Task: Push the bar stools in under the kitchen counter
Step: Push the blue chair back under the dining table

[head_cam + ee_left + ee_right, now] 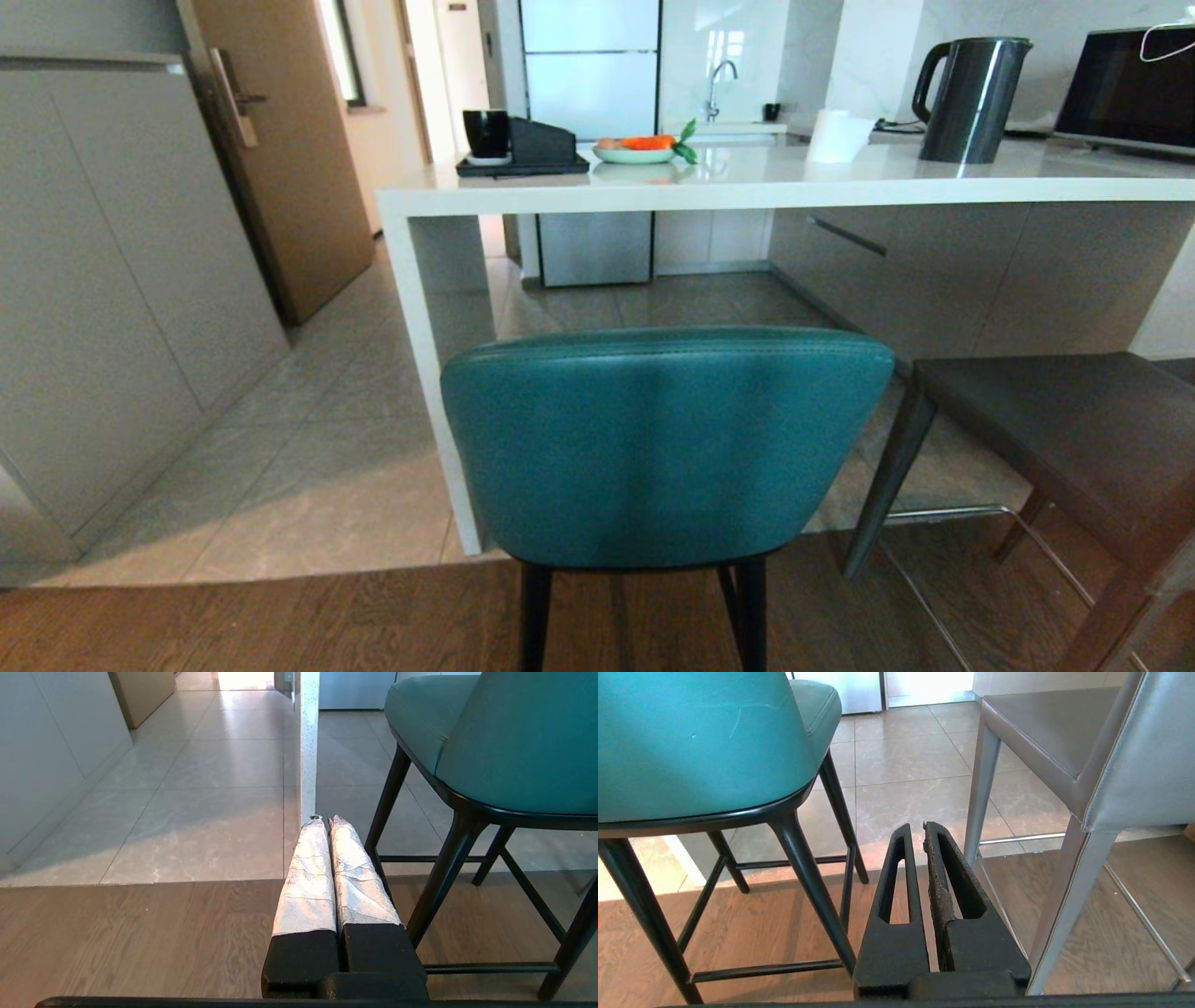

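We see the teal stool [665,448] standing with its rounded back toward us, just outside the long front edge of the bench [784,191] and close beside the bench's left end panel [437,355]. Its thin black legs rest on the wooden floor [261,621], near the line where the wood meets the grey tiles. The dark grey stool [1055,420] stands to its right, also before the bench's front edge, with thick legs and a thin metal footrest; its seat does not sit fully beneath the slab.

On the benchtop, toward its left end, we find a black tray [523,166] carrying a black cup [486,135], then a plate of orange fruit [637,149], a white paper roll [837,136] and a dark kettle [971,98] farther right.

Our left claw [325,820] hangs low over the wood (its foil-wrapped fingers [308,877] pressed together, clenched on nothing), beside the teal stool's legs. Our right claw [916,826] sits low between the two stools, its black fingers nearly meeting at the tips, clenched and empty, touching neither stool.
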`<state>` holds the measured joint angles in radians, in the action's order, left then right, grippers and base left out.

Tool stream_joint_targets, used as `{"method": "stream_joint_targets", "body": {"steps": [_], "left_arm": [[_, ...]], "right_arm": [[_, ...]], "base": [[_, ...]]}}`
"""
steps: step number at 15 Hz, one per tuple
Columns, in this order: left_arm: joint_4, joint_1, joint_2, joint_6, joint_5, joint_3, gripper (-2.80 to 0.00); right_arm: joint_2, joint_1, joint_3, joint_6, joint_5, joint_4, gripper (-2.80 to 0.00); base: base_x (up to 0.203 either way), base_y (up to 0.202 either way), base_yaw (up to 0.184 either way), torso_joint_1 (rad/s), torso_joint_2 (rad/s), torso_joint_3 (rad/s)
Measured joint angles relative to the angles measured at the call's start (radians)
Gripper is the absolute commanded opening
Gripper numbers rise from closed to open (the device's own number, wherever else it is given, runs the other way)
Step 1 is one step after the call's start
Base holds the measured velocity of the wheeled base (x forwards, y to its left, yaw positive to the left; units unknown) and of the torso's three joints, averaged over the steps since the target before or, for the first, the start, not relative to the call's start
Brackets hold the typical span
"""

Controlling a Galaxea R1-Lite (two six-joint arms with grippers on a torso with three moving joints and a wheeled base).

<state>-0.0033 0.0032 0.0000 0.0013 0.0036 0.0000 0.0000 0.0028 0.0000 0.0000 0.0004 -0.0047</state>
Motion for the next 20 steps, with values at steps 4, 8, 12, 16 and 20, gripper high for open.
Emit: {"method": "stream_joint_targets", "body": {"steps": [4, 8, 12, 16, 20], "left_arm": [[0.021, -0.002, 0.002, 0.004, -0.001, -0.004, -2.8], [0.028, -0.002, 0.017, 0.008, -0.001, -0.007, -2.8], [0.019, -0.001, 0.007, 0.002, -0.001, -0.005, -2.8], [0.018, -0.001, 0.002, 0.002, -0.001, -0.004, -2.8], [0.017, -0.001, 0.001, 0.001, -0.001, -0.003, -2.8]], "right_arm": [[0.0, 0.0, 0.0, 0.003, 0.0, -0.001, -2.8], [0.0, 0.0, 0.0, 0.004, 0.0, -0.001, -2.8], [0.0, 0.0, 0.0, 0.004, 0.0, -0.001, -2.8], [0.0, 0.0, 0.0, 0.005, 0.0, 0.0, -2.8], [0.0, 0.0, 0.0, 0.004, 0.0, 0.0, -2.8]], "base": [[0.0, 0.0, 0.0, 0.0, 0.0, 0.0], [0.0, 0.0, 0.0, 0.0, 0.0, 0.0], [0.0, 0.0, 0.0, 0.0, 0.0, 0.0], [0.0, 0.0, 0.0, 0.0, 0.0, 0.0], [0.0, 0.0, 0.0, 0.0, 0.0, 0.0]]}}
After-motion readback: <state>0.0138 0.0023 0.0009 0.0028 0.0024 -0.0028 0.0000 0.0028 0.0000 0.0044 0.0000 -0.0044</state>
